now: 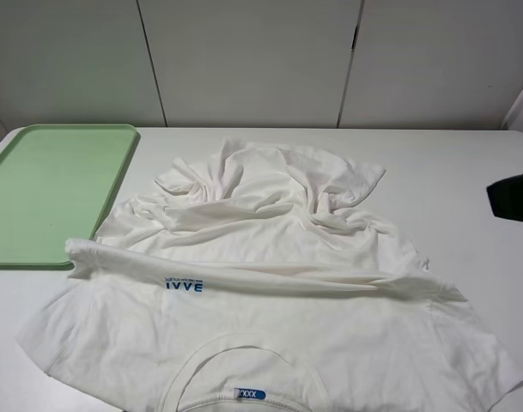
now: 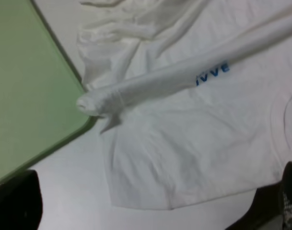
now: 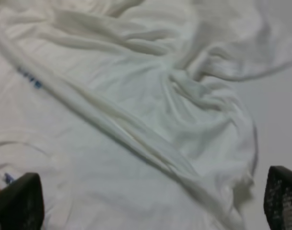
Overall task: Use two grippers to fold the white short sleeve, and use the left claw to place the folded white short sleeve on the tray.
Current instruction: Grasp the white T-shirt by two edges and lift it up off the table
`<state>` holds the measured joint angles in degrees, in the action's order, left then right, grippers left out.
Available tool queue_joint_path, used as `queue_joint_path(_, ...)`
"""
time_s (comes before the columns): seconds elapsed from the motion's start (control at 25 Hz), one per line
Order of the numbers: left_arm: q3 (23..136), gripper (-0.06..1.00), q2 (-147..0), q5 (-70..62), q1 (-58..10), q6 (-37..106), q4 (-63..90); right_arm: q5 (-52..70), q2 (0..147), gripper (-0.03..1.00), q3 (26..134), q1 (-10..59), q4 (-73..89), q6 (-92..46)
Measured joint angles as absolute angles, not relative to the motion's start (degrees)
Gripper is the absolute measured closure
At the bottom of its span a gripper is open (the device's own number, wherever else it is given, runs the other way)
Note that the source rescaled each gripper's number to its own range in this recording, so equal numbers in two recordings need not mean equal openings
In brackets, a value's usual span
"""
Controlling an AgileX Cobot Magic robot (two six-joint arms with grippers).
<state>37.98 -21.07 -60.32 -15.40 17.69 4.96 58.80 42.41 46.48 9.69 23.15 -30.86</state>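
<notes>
The white short sleeve (image 1: 261, 283) lies on the white table, its hem end folded over into a rolled fold line (image 1: 244, 273) with blue lettering (image 1: 184, 285). The far part is bunched and the collar with the blue neck label (image 1: 250, 394) is at the front edge. The pale green tray (image 1: 46, 193) sits at the far left, empty. My left gripper (image 2: 150, 211) is open and empty above the shirt's left edge (image 2: 150, 158) beside the tray corner (image 2: 35, 110). My right gripper (image 3: 150, 206) is open and empty above the shirt's right side (image 3: 150, 120); part of it shows at the right edge (image 1: 512, 196).
Bare white table (image 1: 450, 163) lies to the right of and behind the shirt. A white panelled wall (image 1: 252, 60) stands behind the table. The tray's near corner touches the end of the rolled fold.
</notes>
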Motion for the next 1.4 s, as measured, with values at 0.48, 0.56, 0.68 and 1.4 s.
queue_joint_path(0.48, 45.5, -0.04, -52.6, -60.0, -18.3, 26.8, 10.0, 53.6, 63.6, -0.03, 47.1, 19.5, 20.1, -52.5)
queue_joint_path(0.56, 45.5, -0.04, -59.0, -59.9, -19.4, 28.0, 9.8, 52.8, 65.0, -0.03, 47.1, 20.5, 18.2, -52.5)
queue_joint_path(0.68, 45.5, -0.04, -62.0, -59.9, -19.9, 28.2, 9.7, 50.1, 69.3, -0.03, 47.1, 23.2, 12.5, -52.2)
queue_joint_path(1.4, 45.8, -0.02, -68.2, -58.4, -20.0, 32.8, 6.9, 43.4, 91.8, -0.03, 47.1, 26.2, -6.1, -47.2)
